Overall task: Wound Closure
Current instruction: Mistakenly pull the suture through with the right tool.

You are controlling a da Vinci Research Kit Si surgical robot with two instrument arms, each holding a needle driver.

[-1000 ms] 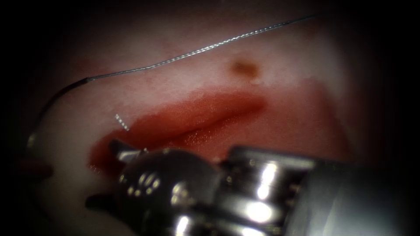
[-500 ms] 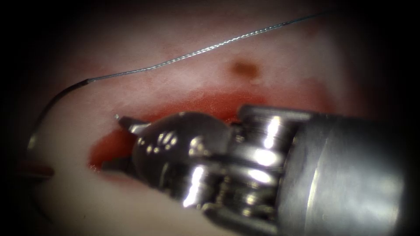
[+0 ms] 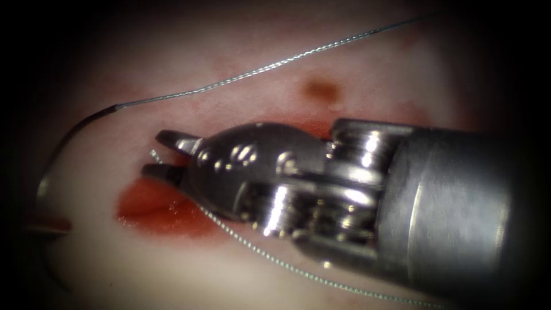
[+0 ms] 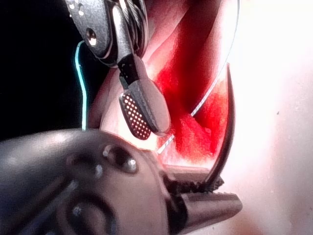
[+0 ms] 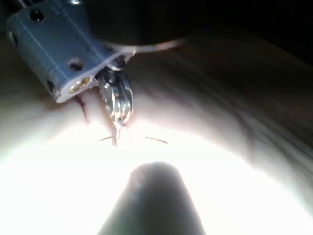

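My right tool [image 3: 160,155] reaches in from the right across the cut [image 3: 155,206], jaws open, straddling a short thread end [image 3: 154,153] that sticks up at the cut's left end. The left wrist view shows one of its dotted pads [image 4: 134,115] bare. My left tool [image 4: 220,192] is shut on the dark curved needle [image 4: 227,122], which is out of the tissue. The needle [image 3: 54,152] arcs at the far left of the cut. Thread [image 3: 275,63] trails from its end to the upper right. Another strand [image 3: 275,261] runs under the right tool.
Red fluid [image 3: 143,209] pools in the left end of the cut on the pale tissue [image 3: 115,264]. A brown spot [image 3: 320,89] marks the tissue beyond the cut. The right tool's wrist and shaft [image 3: 447,212] cover the cut's right half.
The right tool has risen and moved slightly right, bringing its open jaws around the short thread end. A thread strand now shows beneath it. Needle and long thread have stayed put.
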